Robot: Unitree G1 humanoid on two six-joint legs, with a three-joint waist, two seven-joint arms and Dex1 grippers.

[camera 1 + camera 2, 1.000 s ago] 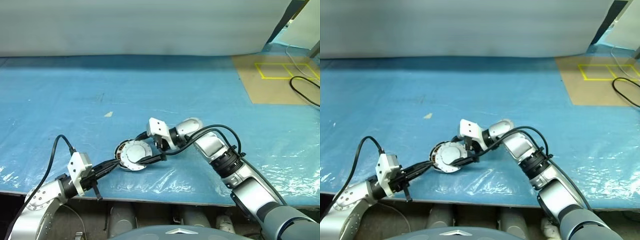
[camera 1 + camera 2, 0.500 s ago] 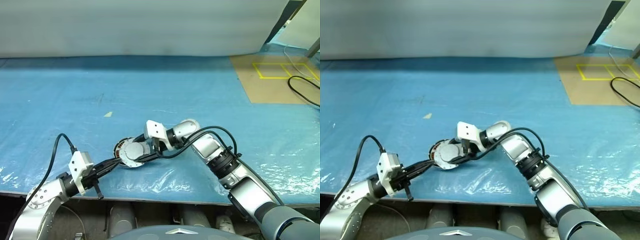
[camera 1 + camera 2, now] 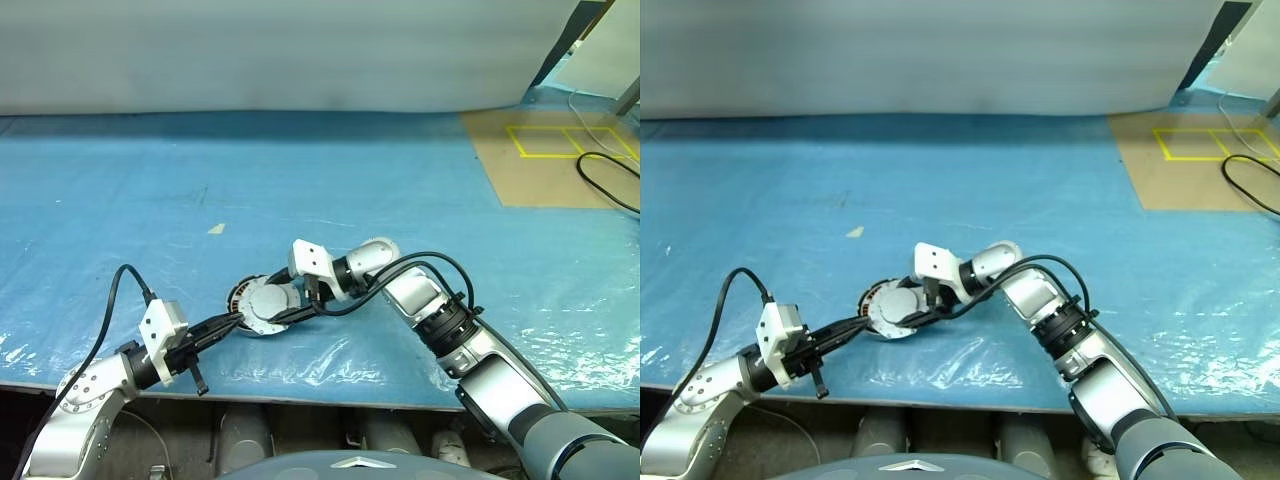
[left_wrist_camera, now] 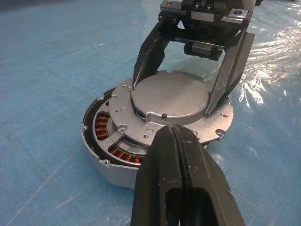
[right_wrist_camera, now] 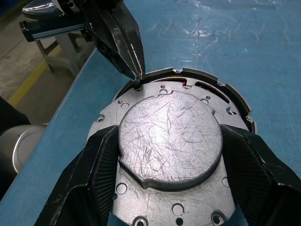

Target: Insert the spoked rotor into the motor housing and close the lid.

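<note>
At the table's near edge, your shut left gripper [image 4: 181,141] touches the lid [image 4: 170,101], a stiff, likely weighty and slick metal disc lying askew on the housing [image 4: 101,155], while your right gripper [image 5: 167,141] clasps its raised centre, its best hold; windings show in your left wrist view.

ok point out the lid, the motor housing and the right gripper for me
lid [image 4: 171,96], left wrist view, on its plain grey raised face
motor housing [image 4: 104,127], left wrist view, on the copper windings inside its rim
right gripper [image 5: 169,160], right wrist view, midway between its two black fingers
</note>
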